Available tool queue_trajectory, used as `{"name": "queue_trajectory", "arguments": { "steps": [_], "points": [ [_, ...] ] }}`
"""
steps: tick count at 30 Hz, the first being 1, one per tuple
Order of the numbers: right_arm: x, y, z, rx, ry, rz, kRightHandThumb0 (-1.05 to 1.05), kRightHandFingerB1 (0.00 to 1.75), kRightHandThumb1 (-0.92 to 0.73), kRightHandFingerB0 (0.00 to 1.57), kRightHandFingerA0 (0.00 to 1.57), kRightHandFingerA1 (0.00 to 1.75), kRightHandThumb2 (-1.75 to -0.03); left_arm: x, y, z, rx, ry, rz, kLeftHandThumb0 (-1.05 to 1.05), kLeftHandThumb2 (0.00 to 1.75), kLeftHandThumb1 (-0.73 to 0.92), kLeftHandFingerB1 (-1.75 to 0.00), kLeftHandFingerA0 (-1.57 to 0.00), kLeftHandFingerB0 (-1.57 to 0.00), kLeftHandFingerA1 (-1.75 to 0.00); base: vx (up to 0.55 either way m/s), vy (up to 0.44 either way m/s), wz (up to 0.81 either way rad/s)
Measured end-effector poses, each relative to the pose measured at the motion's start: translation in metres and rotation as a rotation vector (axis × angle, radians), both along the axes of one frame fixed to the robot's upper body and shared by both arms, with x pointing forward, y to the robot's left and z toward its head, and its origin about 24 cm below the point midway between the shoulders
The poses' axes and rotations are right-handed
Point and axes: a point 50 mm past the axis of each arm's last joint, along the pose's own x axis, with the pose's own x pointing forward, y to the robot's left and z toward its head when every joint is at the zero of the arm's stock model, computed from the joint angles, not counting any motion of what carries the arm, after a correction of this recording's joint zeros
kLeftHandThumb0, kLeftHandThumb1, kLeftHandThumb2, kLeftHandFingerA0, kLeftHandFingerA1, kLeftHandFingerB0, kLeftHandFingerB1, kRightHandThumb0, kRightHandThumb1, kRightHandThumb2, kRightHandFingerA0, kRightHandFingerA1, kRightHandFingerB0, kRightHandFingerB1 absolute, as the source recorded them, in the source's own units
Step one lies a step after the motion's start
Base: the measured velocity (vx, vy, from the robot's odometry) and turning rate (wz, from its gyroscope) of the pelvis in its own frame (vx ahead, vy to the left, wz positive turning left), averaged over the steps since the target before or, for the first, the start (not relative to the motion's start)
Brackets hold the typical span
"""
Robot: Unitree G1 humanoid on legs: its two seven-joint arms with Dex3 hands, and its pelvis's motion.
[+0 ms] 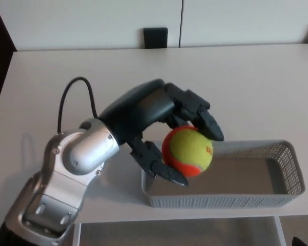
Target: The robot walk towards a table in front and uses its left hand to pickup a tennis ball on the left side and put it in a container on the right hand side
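**Left hand holds the tennis ball over the container's near-left end**

Head view: the left hand (161, 120) reaches in from the lower left, its silver forearm (77, 159) angled up toward the middle of the picture, with a black cable (72, 95) looping up from the wrist. The hand is closed round the tennis ball (189, 152). The two thick fingers (208, 123) curl over the ball's top and the thumb (161, 166) presses in from below and to the left.

The ball is yellow-green with an orange band along its left and lower side. It sits at the left end of the container (290, 171), a shallow grey mesh tray lying lengthwise on the right part of the white worktop (246, 87). Whether the ball touches the tray's floor or hangs just above it cannot be told from this angle. At the worktop's far edge, against the pale wall, stands a small dark block (155, 37), well apart from hand and tray.
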Motion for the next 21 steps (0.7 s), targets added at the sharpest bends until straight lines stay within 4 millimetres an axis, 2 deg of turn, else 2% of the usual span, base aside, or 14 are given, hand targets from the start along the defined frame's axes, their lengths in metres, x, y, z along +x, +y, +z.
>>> {"name": "queue_trajectory", "arguments": {
  "steps": [1,2,5,7,10,11,14,15,16,17,18,19,20,21],
  "points": [
    [0.001,0.000,0.000,0.000,-0.001,0.002,-0.76,0.31,-0.67,0.00,0.07,0.53,-0.99,0.001,-0.001,-0.006,0.014,0.020,0.006,-0.32,0.57,0.30,-0.63,-1.35,-1.19,-0.71,0.00,0.000,0.00],
    [0.001,0.000,0.000,0.000,-0.001,0.003,-0.73,0.21,-0.84,0.02,0.07,0.52,-0.69,0.001,-0.001,-0.007,0.016,0.022,0.006,-0.31,0.56,0.31,-0.62,-1.35,-1.19,-0.70,0.00,0.000,0.00],
    [0.002,0.000,0.000,0.000,-0.003,0.004,-0.71,0.21,-0.85,0.02,0.08,0.53,-0.68,0.003,-0.001,-0.017,0.042,0.046,0.023,-0.32,0.56,0.31,-0.62,-1.35,-1.20,-0.70,0.00,0.000,0.00],
    [0.002,0.000,0.000,0.001,-0.003,0.003,-0.72,0.22,-0.85,0.03,0.08,0.54,-0.68,0.005,0.000,-0.020,0.053,0.054,0.033,-0.19,0.51,0.35,-0.57,-1.39,-1.26,-0.61,0.00,0.000,0.00],
    [0.002,-0.001,0.001,0.004,-0.004,-0.004,-0.71,0.21,-0.85,0.02,0.08,0.53,-0.68,0.007,0.001,-0.024,0.063,0.061,0.048,-0.19,0.51,0.34,-0.58,-1.40,-1.27,-0.63,0.00,0.000,0.00],
    [0.002,-0.001,0.001,0.005,-0.005,-0.006,-0.75,0.31,-0.68,0.00,0.06,0.52,-0.99,0.008,0.002,-0.025,0.065,0.065,0.054,-0.19,0.50,0.32,-0.56,-1.40,-1.22,-0.61,0.00,0.000,0.00],
    [0.002,-0.001,0.001,0.006,-0.005,-0.010,-0.74,0.31,-0.67,0.00,0.07,0.53,-0.98,0.014,0.006,-0.029,0.068,0.071,0.089,-0.31,0.51,0.31,-0.53,-1.29,-1.07,-0.60,0.00,0.000,0.00],
    [0.002,-0.001,0.001,0.006,-0.004,-0.009,-0.74,0.31,-0.67,0.00,0.07,0.54,-0.98,0.016,0.008,-0.029,0.068,0.068,0.101,-0.45,0.52,0.35,-0.44,-0.97,-0.80,-0.49,0.00,0.000,0.00],
    [0.002,-0.001,0.001,0.006,-0.004,-0.010,-0.74,0.31,-0.67,0.00,0.07,0.54,-0.98,0.018,0.009,-0.030,0.071,0.060,0.113,-0.45,0.52,0.35,-0.44,-0.97,-0.80,-0.49,0.00,0.000,0.00],
    [0.002,-0.001,0.001,0.006,-0.005,-0.010,-0.70,0.24,-0.86,0.03,0.08,0.55,-0.69,0.019,0.010,-0.030,0.075,0.054,0.119,-0.68,0.61,0.30,-0.43,-0.42,-0.43,-0.35,0.00,0.000,0.00],
    [0.002,-0.001,0.001,0.007,-0.006,-0.010,-0.70,0.22,-0.86,0.02,0.07,0.54,-0.68,0.021,0.010,-0.029,0.093,0.037,0.127,-0.22,0.73,0.00,-0.60,-0.23,-0.31,-0.57,0.00,0.000,0.00],
    [0.003,-0.001,0.001,0.007,-0.007,-0.011,-0.70,0.22,-0.86,0.02,0.07,0.54,-0.68,0.022,0.011,-0.028,0.115,0.020,0.133,-0.22,0.73,0.00,-0.60,-0.23,-0.31,-0.57,0.00,0.000,0.00],
    [0.003,-0.001,0.001,0.008,-0.008,-0.011,-0.71,0.22,-0.85,0.02,0.07,0.53,-0.68,0.023,0.011,-0.028,0.132,0.006,0.137,-0.28,0.69,-0.08,-0.58,-0.10,-0.21,-0.56,0.00,0.000,0.00],
    [0.003,-0.001,0.001,0.008,-0.008,-0.012,-0.71,0.23,-0.85,0.02,0.08,0.54,-0.67,0.023,0.012,-0.027,0.147,-0.005,0.140,-0.30,0.68,-0.11,-0.58,-0.08,-0.20,-0.56,0.00,0.000,0.00]
  ]
}}
